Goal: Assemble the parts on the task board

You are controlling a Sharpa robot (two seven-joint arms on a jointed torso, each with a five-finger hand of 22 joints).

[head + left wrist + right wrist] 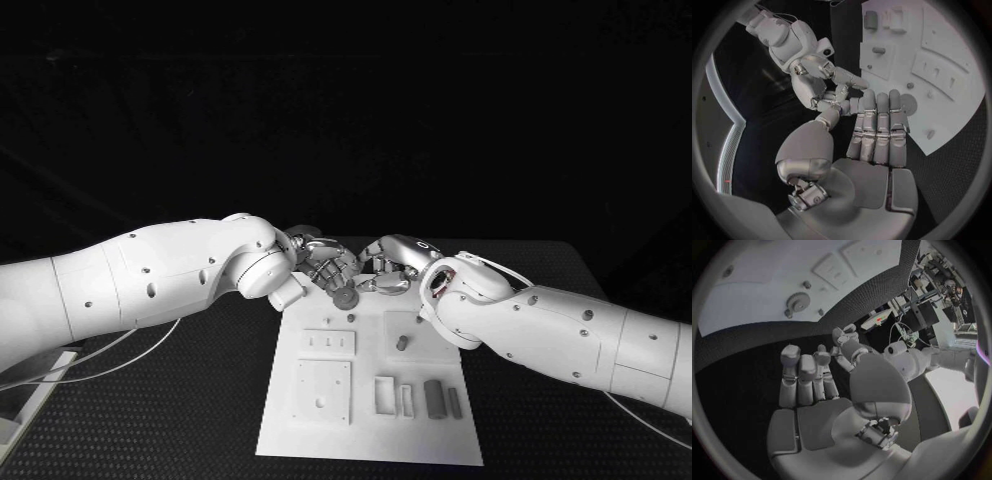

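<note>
We saw left hand (pixel 329 266) closed and right hand (pixel 392 268) ungrasping, fingers apart, meeting above gear (pixel 345 296) on task board (pixel 433 440). We judged slow descent, thumb-finger pinch best.

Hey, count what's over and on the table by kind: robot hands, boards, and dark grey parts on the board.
Robot hands: 2 (left robot hand, right robot hand)
Task board: 1
Dark grey parts: 6 (gear, peg, block, bar, 2 small knobs)
Total: 9
</note>
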